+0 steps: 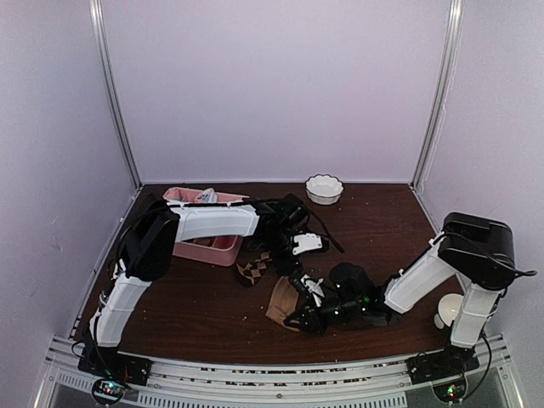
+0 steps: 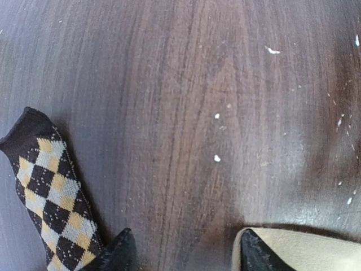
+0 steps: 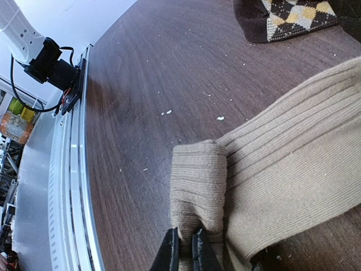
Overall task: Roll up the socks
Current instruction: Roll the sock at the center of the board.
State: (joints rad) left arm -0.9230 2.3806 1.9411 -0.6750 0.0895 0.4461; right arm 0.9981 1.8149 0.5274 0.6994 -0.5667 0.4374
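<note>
Right gripper (image 3: 185, 248) was pinched tight on the folded-over end of the tan ribbed fabric sock (image 3: 282, 169), its forearm stretched low and leftward over the dark wooden table (image 2: 225, 84). Left arm reached across, wrist pointing down. The left gripper (image 2: 183, 251) was spread wide, holding nothing, between the dark brown argyle fabric sock (image 2: 53, 197) and the tan one. Both socks lay mid-table.
</note>
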